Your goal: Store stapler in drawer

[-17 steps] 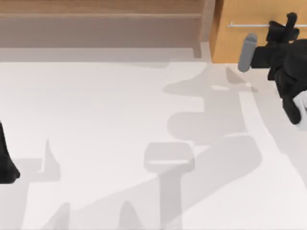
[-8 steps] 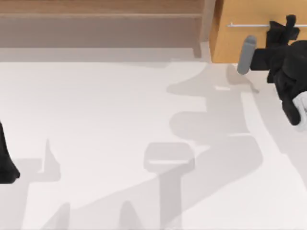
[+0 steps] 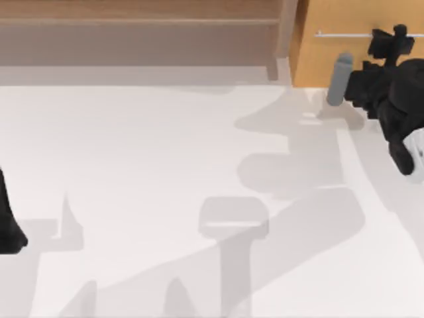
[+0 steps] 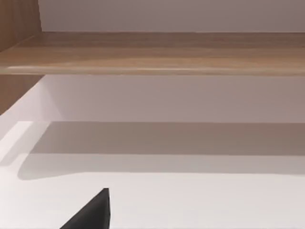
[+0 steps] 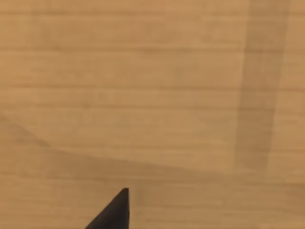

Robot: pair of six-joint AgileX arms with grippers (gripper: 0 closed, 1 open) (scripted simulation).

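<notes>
The drawer (image 3: 317, 61) is an orange-brown wooden front at the table's back right, with a thin silver bar handle (image 3: 341, 34). My right gripper (image 3: 391, 36) is up against that front at the handle, its two black fingers apart with nothing held. In the right wrist view the wooden drawer front (image 5: 152, 95) is very close, with one dark fingertip (image 5: 116, 210) at the edge. The stapler is out of view. My left arm (image 3: 8, 222) stays parked at the table's left edge; one of its fingertips (image 4: 93, 212) pokes into the left wrist view.
A brown shelf unit (image 3: 139, 33) runs along the back left, beside the drawer; its wooden board (image 4: 152, 52) also appears in the left wrist view. The white table (image 3: 132, 165) carries only shadows across its middle and front.
My right arm has shifted slightly back from the drawer front, and its grey wrist part has moved slightly away from the wood. The left arm has not moved.
</notes>
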